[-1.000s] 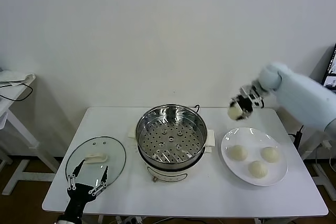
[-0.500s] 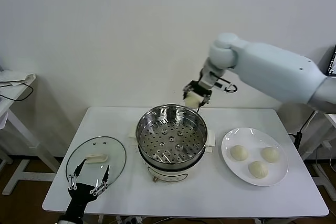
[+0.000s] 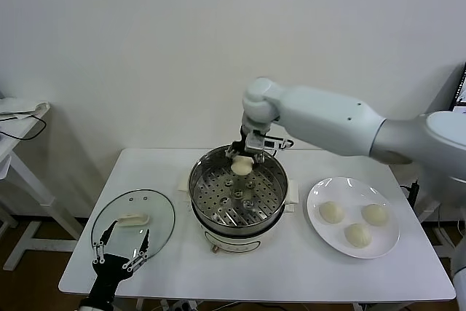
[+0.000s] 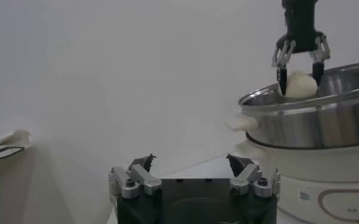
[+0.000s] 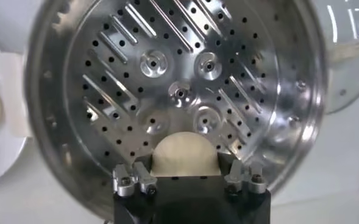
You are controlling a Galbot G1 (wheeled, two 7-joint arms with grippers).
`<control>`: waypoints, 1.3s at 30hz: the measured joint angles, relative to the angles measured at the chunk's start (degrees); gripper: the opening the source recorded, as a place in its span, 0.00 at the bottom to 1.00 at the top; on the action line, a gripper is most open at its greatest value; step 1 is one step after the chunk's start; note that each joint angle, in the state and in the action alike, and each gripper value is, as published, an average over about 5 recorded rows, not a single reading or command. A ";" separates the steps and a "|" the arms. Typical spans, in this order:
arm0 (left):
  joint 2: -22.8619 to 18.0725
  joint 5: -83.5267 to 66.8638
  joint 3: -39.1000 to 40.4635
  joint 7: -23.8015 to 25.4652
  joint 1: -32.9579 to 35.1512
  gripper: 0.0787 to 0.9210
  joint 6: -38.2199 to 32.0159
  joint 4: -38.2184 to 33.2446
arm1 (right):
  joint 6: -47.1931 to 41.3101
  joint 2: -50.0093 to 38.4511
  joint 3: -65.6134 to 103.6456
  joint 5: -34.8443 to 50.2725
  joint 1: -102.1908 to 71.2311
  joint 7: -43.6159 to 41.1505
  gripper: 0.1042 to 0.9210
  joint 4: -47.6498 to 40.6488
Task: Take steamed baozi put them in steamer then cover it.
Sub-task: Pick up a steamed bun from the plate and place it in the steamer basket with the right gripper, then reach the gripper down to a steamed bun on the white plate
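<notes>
Since half a second ago, we see the right end effector has moved left from beyond the steamer's back rim to above its perforated tray, at frame centre. It is clamped on one steamed baozi, held over the rear of the tray. Three more baozi rest on the white plate at lower right. The left end effector waits with fingers apart at lower left, at the near edge of the cover lying on the counter.
</notes>
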 measured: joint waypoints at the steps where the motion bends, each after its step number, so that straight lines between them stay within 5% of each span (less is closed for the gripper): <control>1: -0.03 0.00 -0.02 -0.01 0.00 0.88 -0.03 0.06 | 0.19 0.40 0.12 -0.42 -0.41 0.14 0.74 -0.47; 19: -0.06 -0.27 -0.71 -0.11 -0.12 0.88 -0.20 -0.03 | -0.74 0.71 1.50 -0.94 -0.58 -1.10 0.88 -0.75; 39: 0.36 0.06 0.64 -0.10 -0.87 0.88 0.14 -0.59 | -31.61 -27.30 -9.71 31.82 10.35 -5.10 0.88 5.71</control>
